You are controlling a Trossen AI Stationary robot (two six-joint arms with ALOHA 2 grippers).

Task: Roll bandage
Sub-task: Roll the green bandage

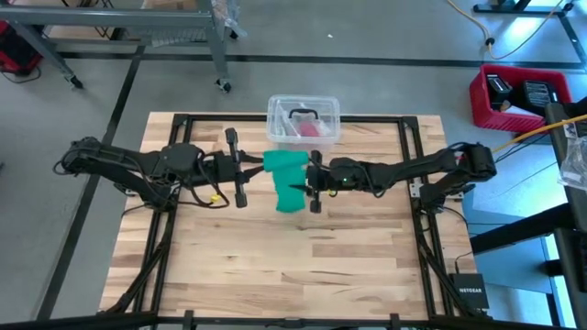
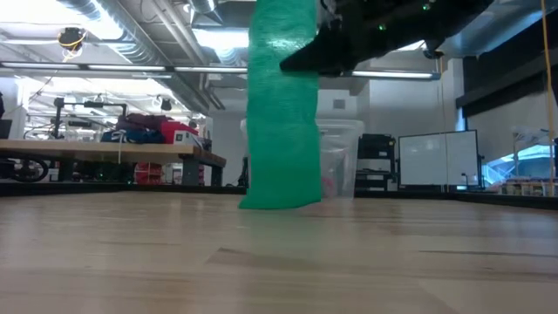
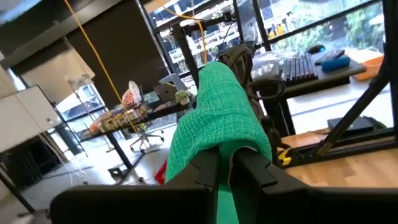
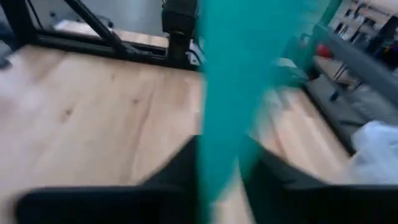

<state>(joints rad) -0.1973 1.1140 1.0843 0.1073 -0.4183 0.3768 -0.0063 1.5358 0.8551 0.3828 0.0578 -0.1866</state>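
- Wooden surface (image 1: 275, 266) lies under both arms.
- Left gripper (image 3: 225, 171) has fingers clamped on the bandage (image 1: 287, 181).
- Right gripper (image 1: 312, 186) fingers straddle the strip, not yet gripping; rolling comes next.

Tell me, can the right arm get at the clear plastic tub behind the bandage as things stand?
Probably not freely: the right gripper has the hanging bandage between its fingers, while the tub sits just beyond it.

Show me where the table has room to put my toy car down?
The big bare patch is the near half of the table, below the two arms. The far corners beside the clear tub are free too. The middle is crowded: the left tool pinches the hanging green bandage there, and the right tool's fingers are still open around it.
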